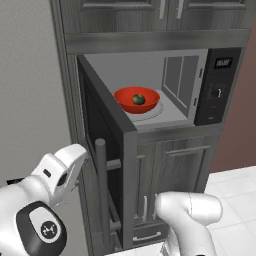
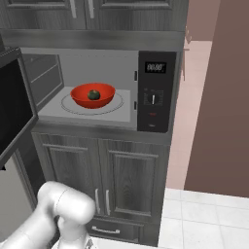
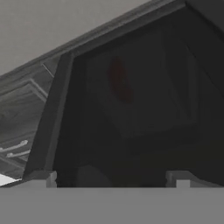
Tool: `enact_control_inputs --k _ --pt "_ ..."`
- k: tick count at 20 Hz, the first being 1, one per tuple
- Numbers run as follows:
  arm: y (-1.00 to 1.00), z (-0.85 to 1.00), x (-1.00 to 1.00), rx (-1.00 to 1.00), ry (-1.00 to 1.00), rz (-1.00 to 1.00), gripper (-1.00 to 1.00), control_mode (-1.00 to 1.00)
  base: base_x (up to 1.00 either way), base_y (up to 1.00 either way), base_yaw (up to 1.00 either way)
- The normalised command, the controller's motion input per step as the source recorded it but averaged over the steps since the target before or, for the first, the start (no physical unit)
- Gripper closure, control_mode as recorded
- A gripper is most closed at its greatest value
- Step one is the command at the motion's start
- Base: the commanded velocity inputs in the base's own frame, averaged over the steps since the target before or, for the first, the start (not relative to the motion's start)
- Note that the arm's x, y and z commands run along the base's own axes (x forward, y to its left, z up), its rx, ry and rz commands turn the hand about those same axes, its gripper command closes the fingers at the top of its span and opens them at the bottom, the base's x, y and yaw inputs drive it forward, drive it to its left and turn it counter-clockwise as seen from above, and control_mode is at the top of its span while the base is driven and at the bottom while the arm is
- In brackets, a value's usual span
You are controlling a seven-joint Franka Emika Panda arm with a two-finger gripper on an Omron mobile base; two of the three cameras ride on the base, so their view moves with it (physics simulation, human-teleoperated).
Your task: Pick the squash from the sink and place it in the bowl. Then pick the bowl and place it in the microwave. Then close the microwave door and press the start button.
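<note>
The microwave [image 1: 150, 62] stands open, white inside, with its black control panel [image 2: 155, 92] on the right. On its turntable sits the red bowl [image 1: 125, 97] [image 2: 80, 95], and the small dark squash [image 1: 138, 99] [image 2: 94, 95] lies in it. The microwave door [image 1: 107, 145] [image 2: 12, 112] swings out to the left, its bar handle [image 1: 101, 190] on the outer face. My gripper [image 3: 111, 179] is open and empty, close to the outer side of the door [image 3: 57, 113]. A faint red blur shows through its tinted window [image 3: 144, 96]. The sink is out of view.
Panelled grey cabinet doors [image 1: 175, 170] [image 2: 121, 180] stand under the microwave, and more cabinets hang above it. A grey wall [image 1: 30, 75] runs on the left and a brown wall [image 2: 223, 97] on the right. White tiled floor [image 2: 209, 219] lies at lower right.
</note>
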Motion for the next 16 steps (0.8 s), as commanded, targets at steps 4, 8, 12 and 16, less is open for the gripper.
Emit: enact_control_inputs --k 4,8,12,16 --pt "-0.84 0.0 0.05 0.16 0.0 -0.1 -1.0 -1.0 0.0 0.0 0.0" --pt "-1.0 0.0 0.0 0.23 0.0 -0.03 -1.0 -1.0 0.0 0.0 0.0" --pt "-1.0 0.0 0.0 0.24 0.0 0.0 -1.0 -1.0 0.0 0.0 0.0" --pt "-1.0 0.0 0.03 0.21 0.0 0.0 -1.0 -1.0 0.0 0.0 0.0"
